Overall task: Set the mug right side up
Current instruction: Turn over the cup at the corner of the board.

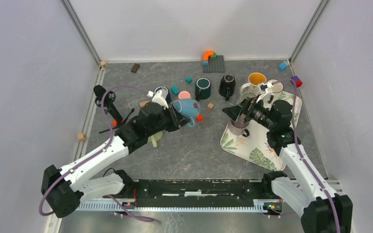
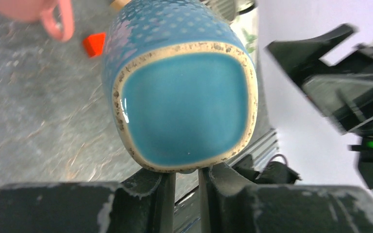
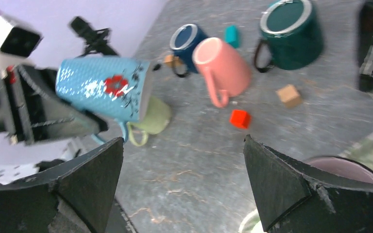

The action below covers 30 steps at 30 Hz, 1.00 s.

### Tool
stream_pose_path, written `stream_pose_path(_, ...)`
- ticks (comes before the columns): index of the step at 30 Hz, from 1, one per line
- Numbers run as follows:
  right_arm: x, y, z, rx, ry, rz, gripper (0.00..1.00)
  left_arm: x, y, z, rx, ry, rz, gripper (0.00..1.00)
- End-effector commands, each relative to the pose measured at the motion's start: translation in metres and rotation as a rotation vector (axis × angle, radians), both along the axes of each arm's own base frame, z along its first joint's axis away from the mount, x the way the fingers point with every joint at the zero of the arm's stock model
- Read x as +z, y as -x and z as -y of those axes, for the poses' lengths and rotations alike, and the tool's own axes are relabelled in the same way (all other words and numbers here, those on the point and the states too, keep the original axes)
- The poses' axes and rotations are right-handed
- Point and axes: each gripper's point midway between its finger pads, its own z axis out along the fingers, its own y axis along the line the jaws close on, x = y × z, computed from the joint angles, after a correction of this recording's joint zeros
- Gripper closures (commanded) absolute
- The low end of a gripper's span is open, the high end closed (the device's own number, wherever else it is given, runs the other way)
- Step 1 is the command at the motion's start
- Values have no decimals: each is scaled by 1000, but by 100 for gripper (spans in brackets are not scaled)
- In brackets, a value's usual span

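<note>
The mug (image 1: pixel 187 108) is light blue with a dotted texture and a red flower (image 3: pixel 115 85). It hangs above the table on its side. Its glazed base (image 2: pixel 184 102) faces the left wrist camera and its mouth points away toward the right. My left gripper (image 1: pixel 175 117) is shut on it from below, the fingertips (image 2: pixel 167 177) pinching at the base edge where the handle (image 3: pixel 122 132) sits. My right gripper (image 1: pixel 236 112) stands wide open over the tray, its fingers (image 3: pixel 94 167) far apart with only bare table between them.
A pink mug (image 1: pixel 184 95), a navy mug (image 1: pixel 162 92), a dark green mug (image 1: pixel 203 88) and a black mug (image 1: pixel 227 85) stand behind. A pale green mug (image 1: pixel 156 138) lies under the left arm. A leaf-patterned tray (image 1: pixel 255 153) carries a greyish mug (image 1: pixel 238 128). Small blocks lie scattered.
</note>
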Motion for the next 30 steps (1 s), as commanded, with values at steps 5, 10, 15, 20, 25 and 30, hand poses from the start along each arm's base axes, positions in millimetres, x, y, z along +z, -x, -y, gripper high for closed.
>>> stream_pose_path(5, 45, 33, -50, 330, -196, 106, 2, 136, -19, 30, -179, 275, 369, 98)
stream_pose_path(10, 56, 45, -67, 415, -317, 88, 2, 158, -20, 38, -229, 344, 416, 98)
stream_pose_path(15, 71, 58, -80, 510, -430, 76, 2, 172, -16, 45, -283, 405, 446, 98)
stream_pose_path(20, 78, 62, -91, 561, -485, 54, 5, 179, -13, 51, -321, 447, 456, 98)
stream_pose_path(25, 89, 63, -98, 582, -544, 53, 8, 182, -10, 56, -352, 490, 459, 98)
stream_pose_path(30, 94, 60, -103, 573, -581, 33, 15, 184, -8, 60, -378, 529, 453, 98)
